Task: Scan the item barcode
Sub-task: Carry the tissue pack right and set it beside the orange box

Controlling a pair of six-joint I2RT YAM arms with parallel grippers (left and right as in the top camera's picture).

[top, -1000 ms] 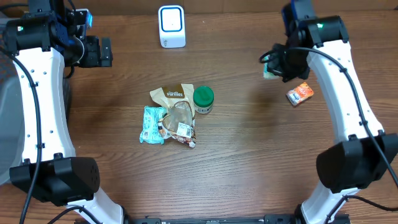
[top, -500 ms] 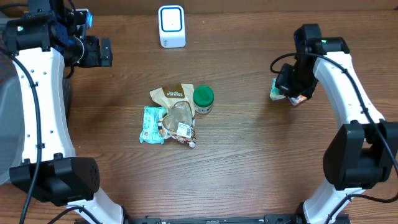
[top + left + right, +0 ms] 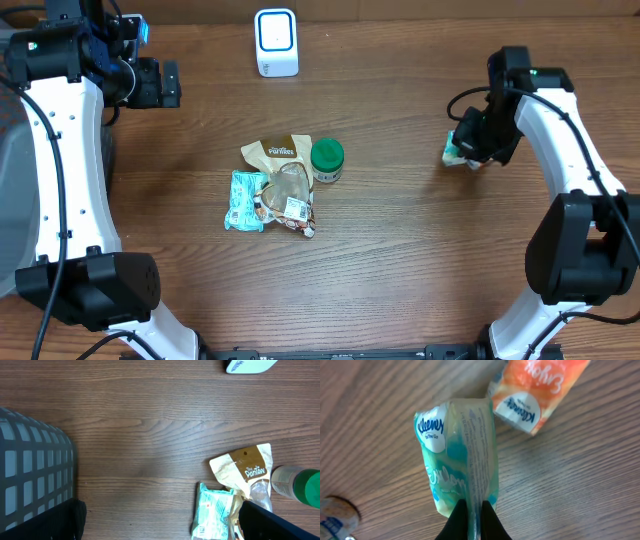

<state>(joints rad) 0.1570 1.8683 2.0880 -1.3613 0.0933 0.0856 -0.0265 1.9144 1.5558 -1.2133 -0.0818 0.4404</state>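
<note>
Item under test: a Kleenex tissue pack (image 3: 462, 460), teal and green soft wrap with the white logo at one end and a long printed seam down the middle. The right gripper (image 3: 475, 510) is clenched on that seam, so the pack hangs from the fingers. I see no barcode on the face turned to the wrist camera.

Position: the pack (image 3: 455, 148) is near the right edge of the worktop, about midway along it, well apart from the white scanner (image 3: 276, 42) at the far edge. An orange tissue pack (image 3: 540, 392) lies just beside it; I cannot tell whether they touch.

Change over the last second: the right arm has moved nearer the right edge and away from the far edge, bringing the pack beside the orange one. The left gripper (image 3: 168, 84), jaws spread wide and empty, has not moved. The centre pile is unchanged: Pantree pouch (image 3: 278, 152), green-lidded jar (image 3: 327, 158), teal packet (image 3: 245, 198).

Containers: a grey lattice basket (image 3: 30, 475) stands at the left edge; its inside is out of sight.
</note>
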